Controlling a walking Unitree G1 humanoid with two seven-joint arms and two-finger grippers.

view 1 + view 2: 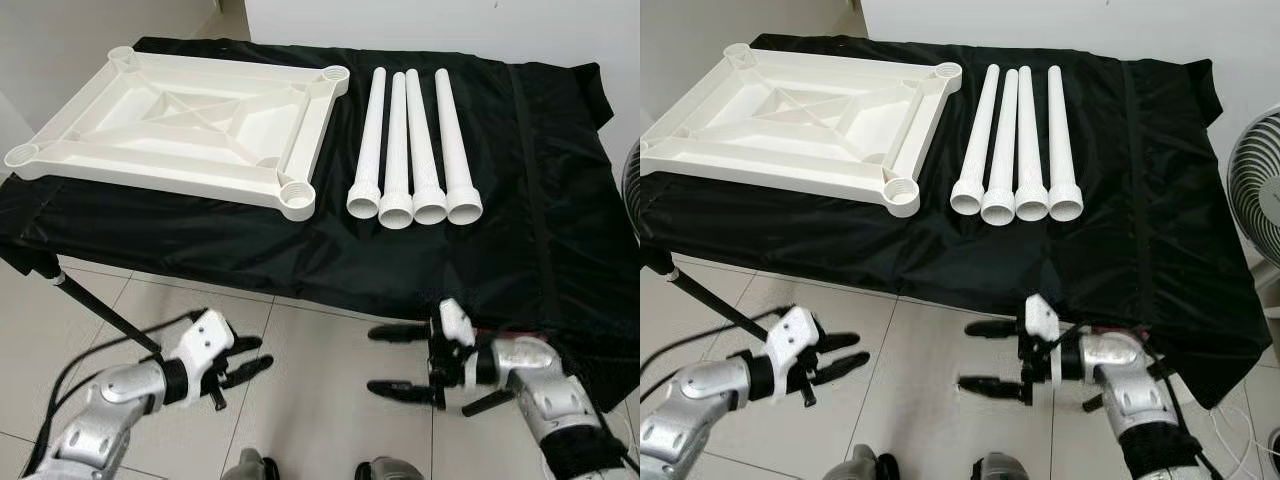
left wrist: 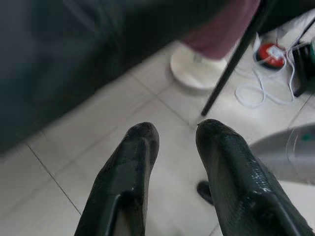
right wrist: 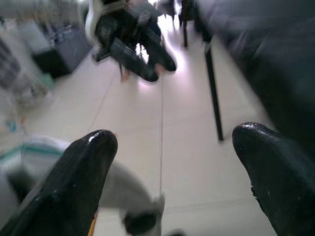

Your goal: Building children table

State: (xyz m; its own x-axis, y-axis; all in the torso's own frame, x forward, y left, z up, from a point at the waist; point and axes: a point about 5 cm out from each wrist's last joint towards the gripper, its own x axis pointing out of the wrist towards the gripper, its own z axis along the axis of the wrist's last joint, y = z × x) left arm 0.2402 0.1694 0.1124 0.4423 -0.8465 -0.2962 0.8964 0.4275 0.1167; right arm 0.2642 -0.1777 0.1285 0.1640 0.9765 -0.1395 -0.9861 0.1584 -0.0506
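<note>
Jaws, both sets: released, nothing grasped. My left gripper [image 1: 240, 368] sits at lower left of the frame, below the bench edge and over the tiled floor [image 1: 300, 400]; its two black fingers [image 2: 125, 182] stand a narrow gap apart. My right gripper [image 1: 400, 360] sits at lower centre-right, also below the bench edge, with its jaws spread wide, one finger above the other, both pointing toward frame left.

Bench [image 1: 520, 200]: draped in black cloth, spanning the upper half of the frame.

White tabletop [image 1: 180, 120]: lies upside down on the bench at upper left, ribbed underside showing, a round socket at each corner.

Four white legs [image 1: 412, 150]: lie side by side on the cloth at upper centre, just right of the tabletop, touching one another, wide open ends toward me.

A fan [image 1: 1258, 200] stands at the right edge of the right eye view, beyond the bench.
</note>
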